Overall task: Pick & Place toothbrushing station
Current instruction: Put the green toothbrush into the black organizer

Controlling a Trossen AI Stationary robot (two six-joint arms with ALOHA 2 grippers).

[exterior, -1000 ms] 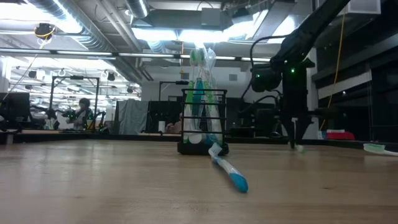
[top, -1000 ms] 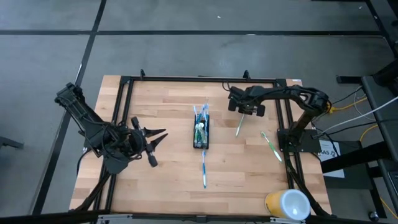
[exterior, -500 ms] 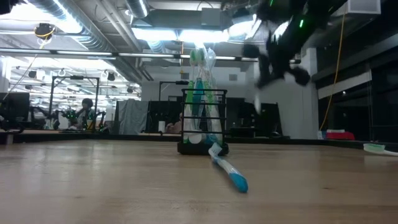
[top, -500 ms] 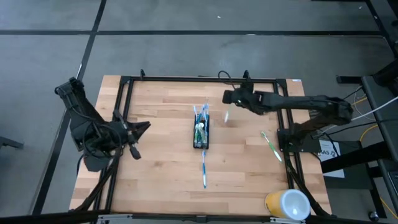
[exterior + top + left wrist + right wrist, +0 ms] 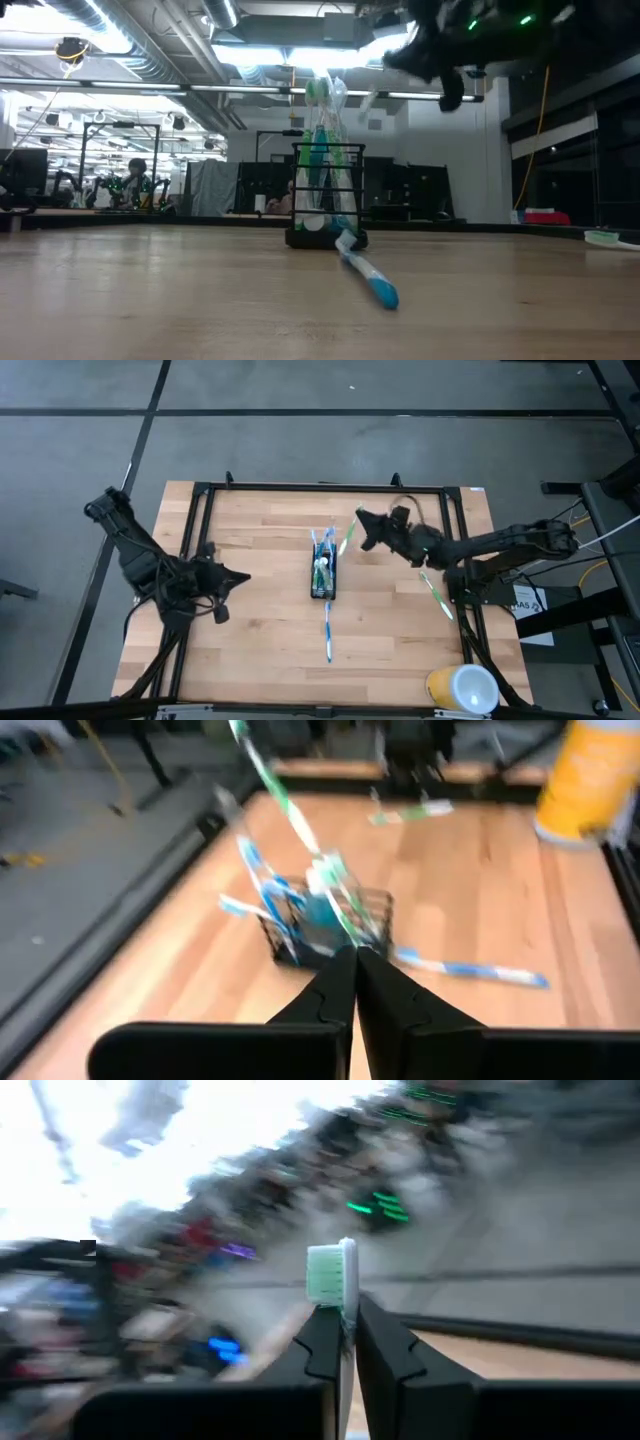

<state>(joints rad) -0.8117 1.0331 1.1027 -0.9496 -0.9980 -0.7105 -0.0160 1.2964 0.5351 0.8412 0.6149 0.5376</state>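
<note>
The toothbrushing station, a small black mesh holder [image 5: 322, 572] [image 5: 327, 195] [image 5: 325, 925], stands at the table's middle with brushes upright in it. A blue-white toothbrush [image 5: 328, 632] [image 5: 366, 270] lies flat just near of it. My right gripper [image 5: 362, 520] [image 5: 347, 1315] hovers above the table, just right of the holder's far end, shut on a green-white toothbrush [image 5: 346, 540] [image 5: 277, 788]. Another green-white toothbrush [image 5: 435, 595] lies on the table to the right. My left gripper [image 5: 243, 577] [image 5: 355, 955] is shut on nothing, left of the holder. My right gripper pinches the green-white toothbrush between its two fingers just below the bristle head [image 5: 331, 1272], which juts out past the fingertips. The fingers come about level from the table's right. The brush is lifted clear, its handle [image 5: 343, 546] slanting down toward the holder.
A large yellow-and-white cup [image 5: 462, 688] [image 5: 590, 775] stands at the near right corner. A black metal frame [image 5: 300, 488] runs around the table's edges. Bare wood lies left of and near the holder.
My right gripper has lifted the green-white toothbrush off the table at the far right, risen and swung left toward the holder, tipping from pointing down to about level. My left gripper has shut its fingers and turned a little.
</note>
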